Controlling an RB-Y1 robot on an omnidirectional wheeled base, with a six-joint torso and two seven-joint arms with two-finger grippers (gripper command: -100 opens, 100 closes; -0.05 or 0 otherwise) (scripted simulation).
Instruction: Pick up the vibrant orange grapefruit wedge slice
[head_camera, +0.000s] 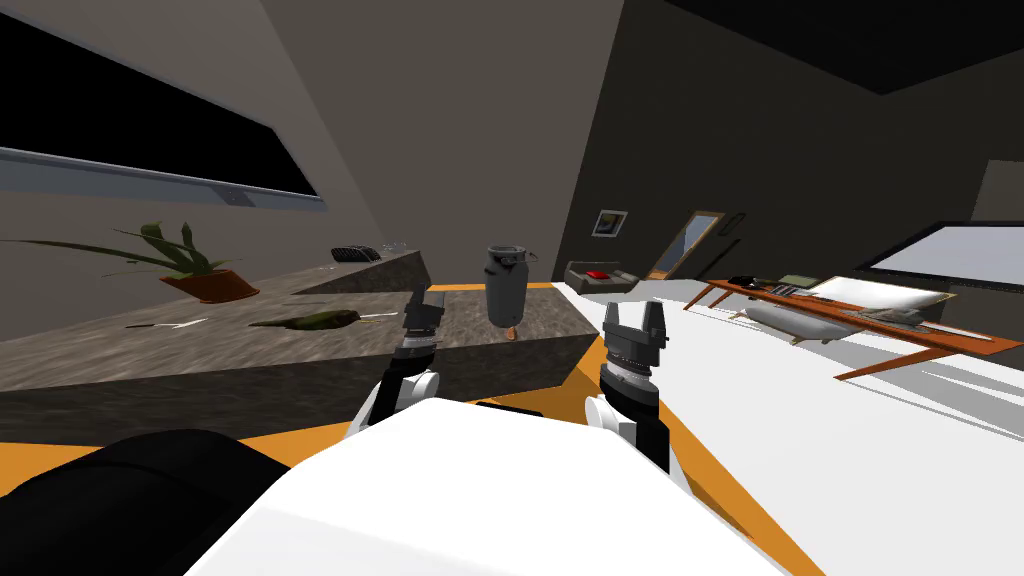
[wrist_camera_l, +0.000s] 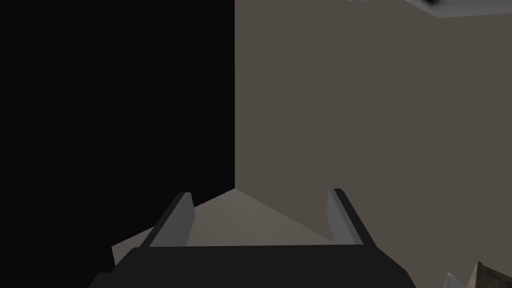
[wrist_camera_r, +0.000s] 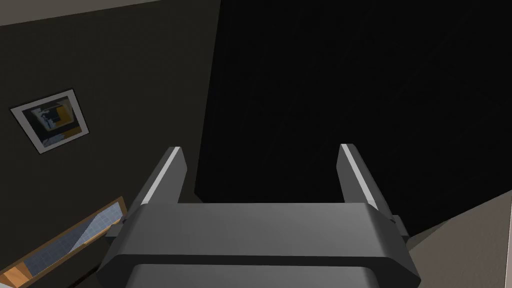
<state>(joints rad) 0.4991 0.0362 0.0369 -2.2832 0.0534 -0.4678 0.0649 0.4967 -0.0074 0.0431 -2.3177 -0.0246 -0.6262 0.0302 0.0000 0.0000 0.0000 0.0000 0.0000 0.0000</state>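
Mottled grey-brown stone makes up the long counter (head_camera: 250, 350) ahead, set on an orange floor strip; far to the left of the left pincer (head_camera: 425, 300) stands a potted plant (head_camera: 195, 268) with long green leaves in a reddish pot; nearer that pincer, just to its left, a green-brown leafy thing (head_camera: 310, 320) lies flat on the counter top; beyond it, at the back, rests a dark keyboard-like object (head_camera: 355, 253); the left pincer hangs over the counter's near part with its two blades spread wide and nothing between them; to its right a grey can (head_camera: 506, 283) with a handle stands upright; at the can's foot, touching or just beside it, lies the small orange wedge (head_camera: 512, 331), between the two pincers and apart from both; the right pincer (head_camera: 634, 312) is raised off the counter's right end, blades likewise wide apart and empty; beyond it sits a low sofa (head_camera: 600, 276) with a red cushion; well to its right stretches a long orange-brown wooden table (head_camera: 880, 335) on white floor.
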